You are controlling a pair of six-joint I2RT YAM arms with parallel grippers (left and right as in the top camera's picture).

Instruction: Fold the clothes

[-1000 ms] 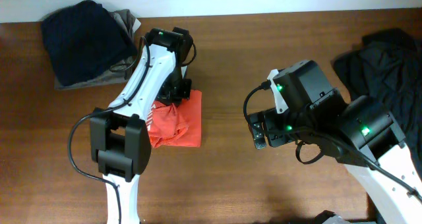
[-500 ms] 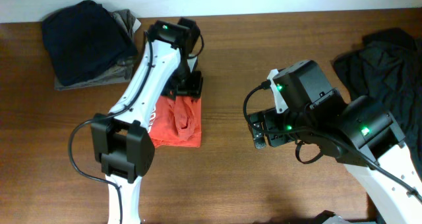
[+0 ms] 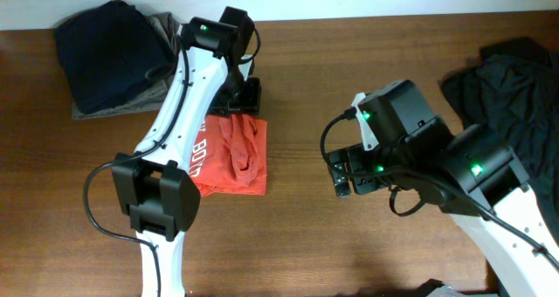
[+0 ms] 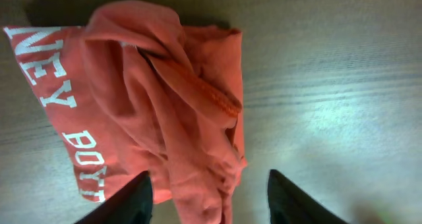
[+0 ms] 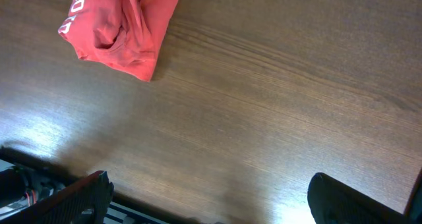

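Note:
The clothes, an orange-red T-shirt (image 3: 238, 157) with white lettering, lie bunched in a rough folded rectangle at the table's left middle. In the left wrist view the T-shirt (image 4: 151, 99) is creased down its middle, its lettering along the left edge. My left gripper (image 3: 239, 99) hovers over the shirt's far edge. It (image 4: 211, 207) is open, with fabric lying beneath the jaws, not pinched. My right gripper (image 3: 343, 180) stands open over bare wood to the right of the shirt. In the right wrist view it (image 5: 211, 204) holds nothing, and the shirt (image 5: 122, 23) lies at top left.
A folded dark navy garment on a tan one (image 3: 113, 57) sits at the back left corner. A black garment (image 3: 511, 79) lies crumpled at the right edge. The table's far edge meets a white wall.
My left gripper has opened, let go of the shirt and moved toward the table's far edge. The shirt has settled flatter. The right arm has not moved.

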